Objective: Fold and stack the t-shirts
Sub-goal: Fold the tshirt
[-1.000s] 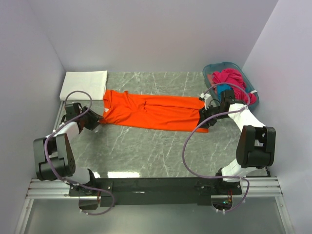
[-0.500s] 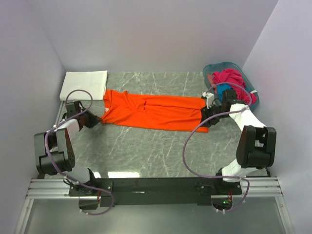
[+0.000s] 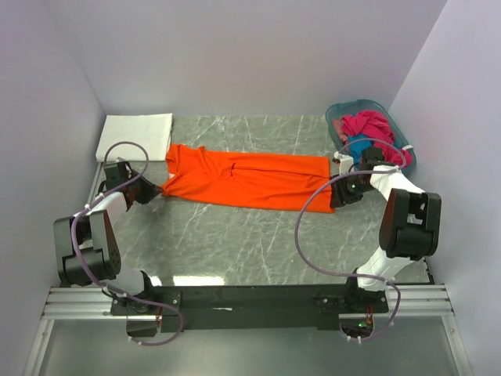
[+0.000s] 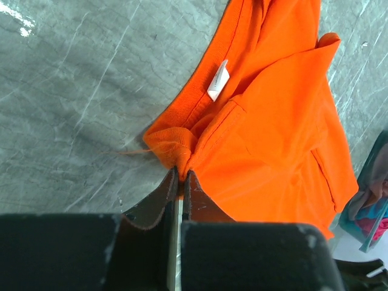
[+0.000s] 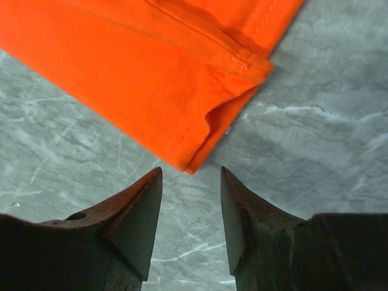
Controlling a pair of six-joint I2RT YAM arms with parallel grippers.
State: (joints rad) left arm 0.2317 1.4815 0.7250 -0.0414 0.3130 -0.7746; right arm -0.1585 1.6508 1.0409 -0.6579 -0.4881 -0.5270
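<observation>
One orange t-shirt — one folded white t-shirt, one basket

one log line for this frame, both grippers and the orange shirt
left gripper: shut on orange t-shirt neck end | right gripper: open at hem corner, not gripping | cloth: laid out flat

Teal basket (far right corner), grey marble table

The grey marbled table carries an orange t-shirt laid as a long strip between both grippers. Its collar end is pinched at the left gripper, and its hem corner lies just ahead of the right gripper, whose fingers are spread. A folded white cloth lies beyond the left gripper, and a teal basket stands beyond the right.
</observation>
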